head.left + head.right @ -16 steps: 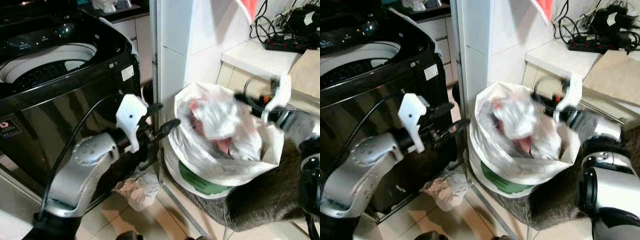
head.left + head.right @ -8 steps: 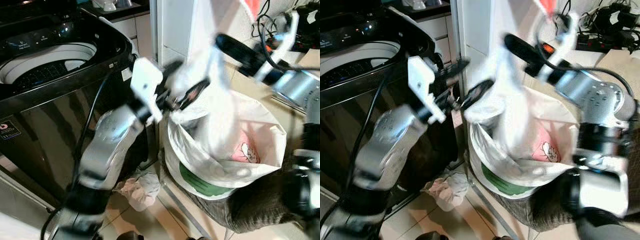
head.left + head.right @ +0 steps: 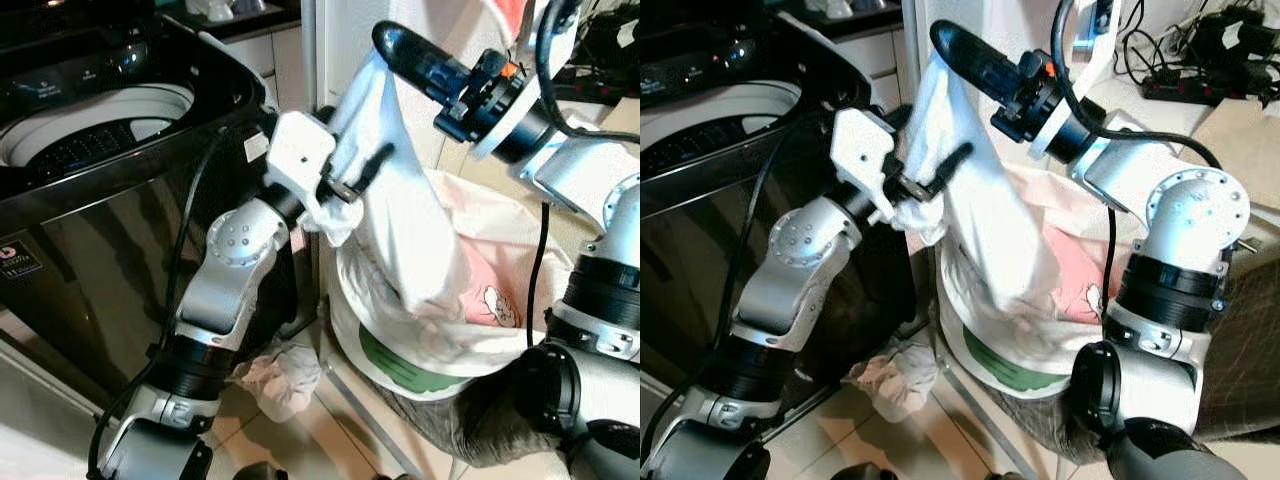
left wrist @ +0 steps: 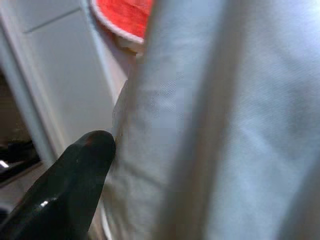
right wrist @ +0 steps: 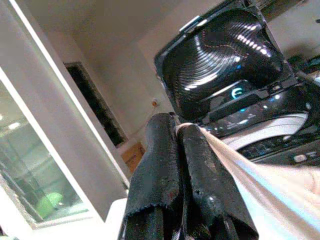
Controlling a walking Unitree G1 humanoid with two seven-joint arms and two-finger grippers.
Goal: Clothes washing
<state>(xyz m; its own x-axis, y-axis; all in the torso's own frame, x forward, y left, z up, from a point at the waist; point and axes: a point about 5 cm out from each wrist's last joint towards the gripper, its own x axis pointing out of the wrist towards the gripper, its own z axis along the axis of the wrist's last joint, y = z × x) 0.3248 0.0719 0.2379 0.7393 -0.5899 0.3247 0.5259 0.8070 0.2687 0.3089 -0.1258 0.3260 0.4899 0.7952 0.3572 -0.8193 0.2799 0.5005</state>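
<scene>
A white garment (image 3: 400,230) hangs stretched above the white laundry bag (image 3: 520,250), its lower end still inside the bag. My right gripper (image 3: 385,40) is shut on the garment's top end, high over the bag. My left gripper (image 3: 362,168) is open around the garment's left side. In the right wrist view the cloth (image 5: 260,175) runs out from between the closed fingers (image 5: 200,165). The left wrist view shows one black finger (image 4: 75,180) pressed against the white fabric (image 4: 225,125). A pink garment (image 3: 480,290) lies in the bag.
The black top-loading washing machine (image 3: 120,200) stands to the left, lid up (image 5: 220,65), drum opening (image 3: 90,125) exposed. A crumpled cloth (image 3: 280,375) lies on the floor by its base. A power strip with cables (image 3: 1185,88) sits on the counter behind.
My right gripper has lifted the white garment out of the bag and swung it up and left. My left gripper rose to the garment's side, still open.
</scene>
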